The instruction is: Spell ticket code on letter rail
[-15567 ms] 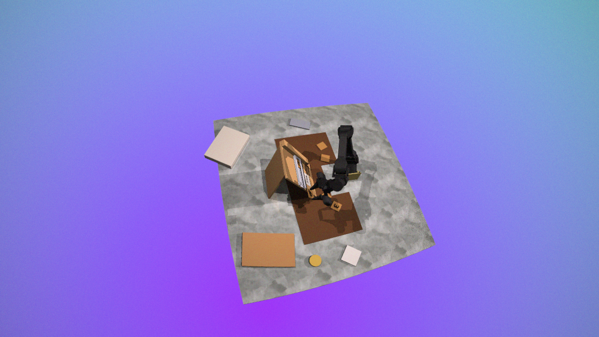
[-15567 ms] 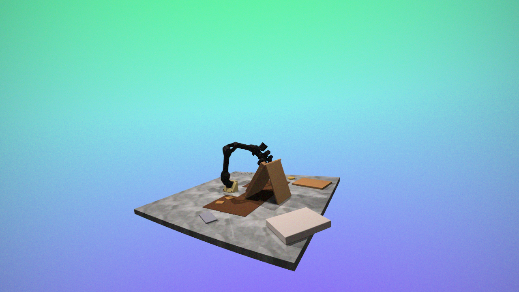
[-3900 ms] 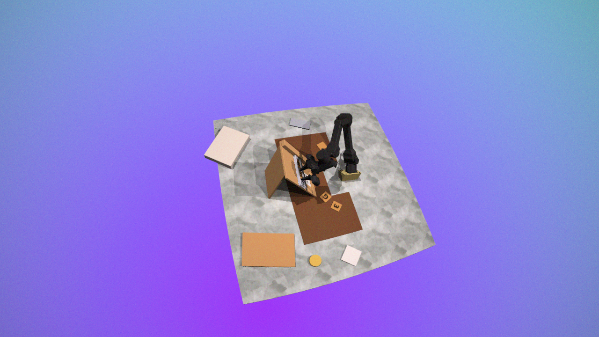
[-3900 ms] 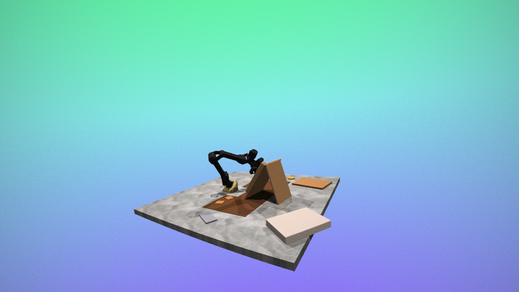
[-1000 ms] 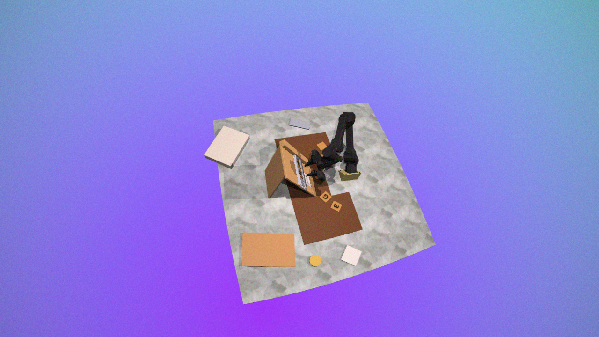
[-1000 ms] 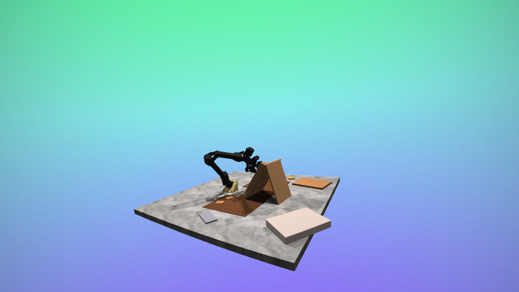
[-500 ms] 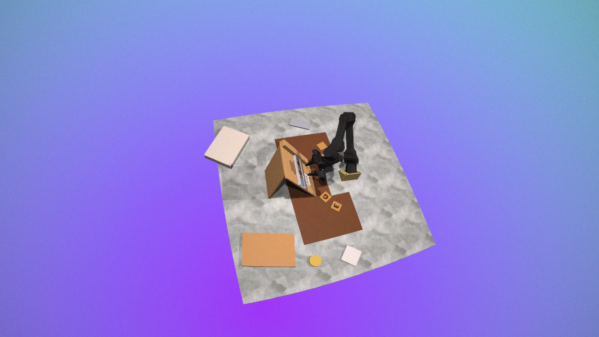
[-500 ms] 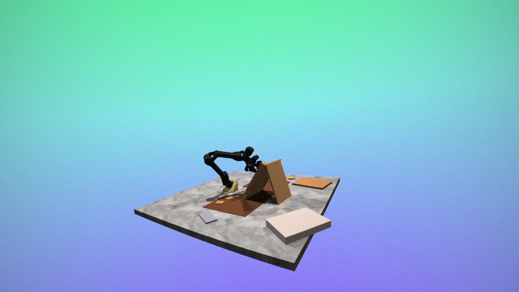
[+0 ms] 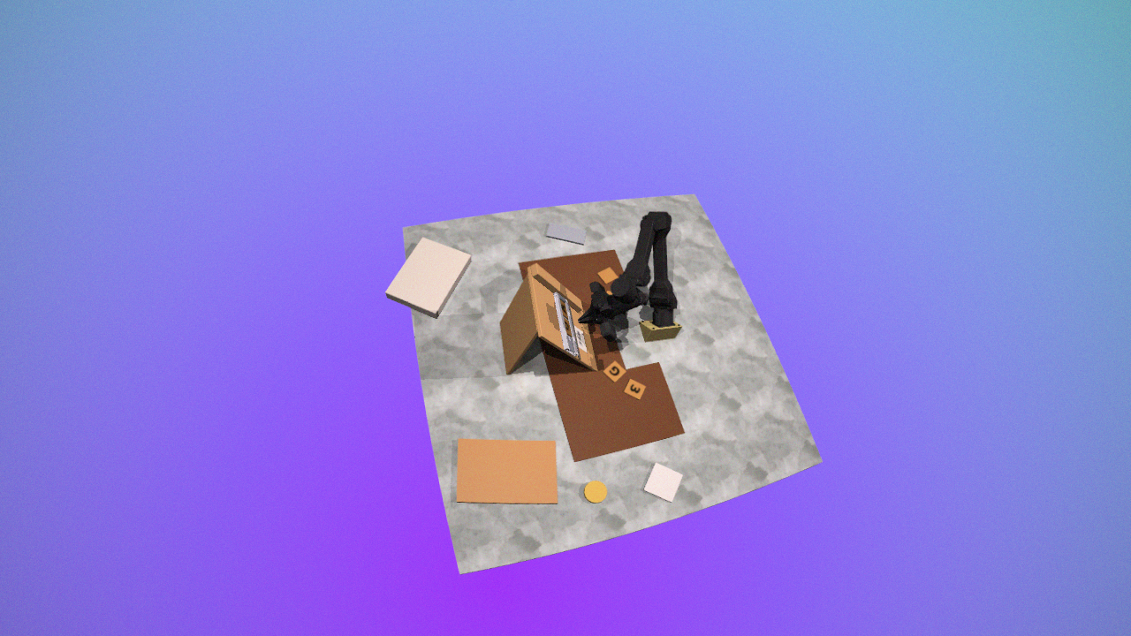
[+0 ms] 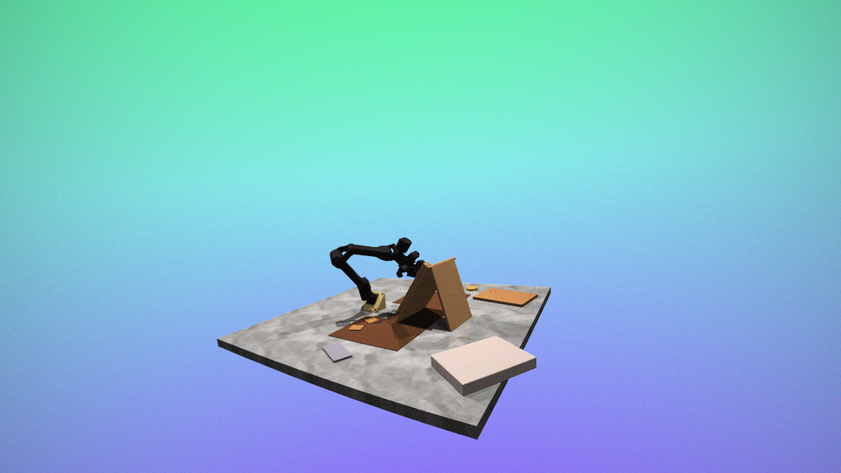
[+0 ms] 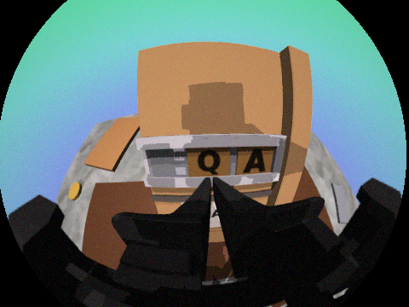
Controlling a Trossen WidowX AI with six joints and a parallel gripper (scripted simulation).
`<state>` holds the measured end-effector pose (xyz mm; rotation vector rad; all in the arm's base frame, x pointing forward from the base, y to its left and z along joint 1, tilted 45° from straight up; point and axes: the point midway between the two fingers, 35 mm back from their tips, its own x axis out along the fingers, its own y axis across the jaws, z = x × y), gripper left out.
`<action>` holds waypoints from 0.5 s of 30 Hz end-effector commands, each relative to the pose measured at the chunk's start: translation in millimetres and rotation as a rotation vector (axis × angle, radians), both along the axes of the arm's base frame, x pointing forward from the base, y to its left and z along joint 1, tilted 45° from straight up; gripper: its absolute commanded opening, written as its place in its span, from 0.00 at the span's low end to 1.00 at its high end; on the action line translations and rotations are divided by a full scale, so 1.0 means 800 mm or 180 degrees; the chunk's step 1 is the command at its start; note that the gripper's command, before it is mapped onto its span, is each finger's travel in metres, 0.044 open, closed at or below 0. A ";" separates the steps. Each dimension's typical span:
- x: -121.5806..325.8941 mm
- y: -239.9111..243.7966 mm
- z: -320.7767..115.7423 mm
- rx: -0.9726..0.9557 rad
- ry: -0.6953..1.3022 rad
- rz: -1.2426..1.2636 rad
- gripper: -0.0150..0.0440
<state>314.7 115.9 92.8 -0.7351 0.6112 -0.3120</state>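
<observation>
My gripper [image 9: 582,319] [image 11: 210,181] is shut and empty, its tips just in front of the rail's lower edge, below the Q tile. The tilted board [image 9: 545,318] [image 10: 451,293] [image 11: 166,94] carries the silver rail [image 11: 213,140]. In the wrist view the Q tile [image 11: 209,162] is in the middle and the A tile [image 11: 255,160] at the right, a narrow gap between them; the left part is vacant. My fingers mostly hide the ticket [image 9: 580,339] [image 11: 214,221]. A G tile [image 9: 614,371] and a 3 tile [image 9: 633,388] lie near the board. Two more tiles [image 10: 356,327] [image 10: 371,320] lie beyond, letters unreadable.
A brown mat [image 9: 617,423] [image 10: 391,341] lies under the board. A thick pale block [image 9: 430,272] [image 10: 481,359] overhangs the counter edge. A grey plate [image 9: 565,233] [image 10: 336,352], an orange panel [image 9: 506,471] [image 10: 505,296], a yellow disc [image 9: 595,491] and a white square [image 9: 663,481] lie around it.
</observation>
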 end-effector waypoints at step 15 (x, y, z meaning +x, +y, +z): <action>0.038 0.036 -0.019 0.0180 0.0879 -0.0525 0.25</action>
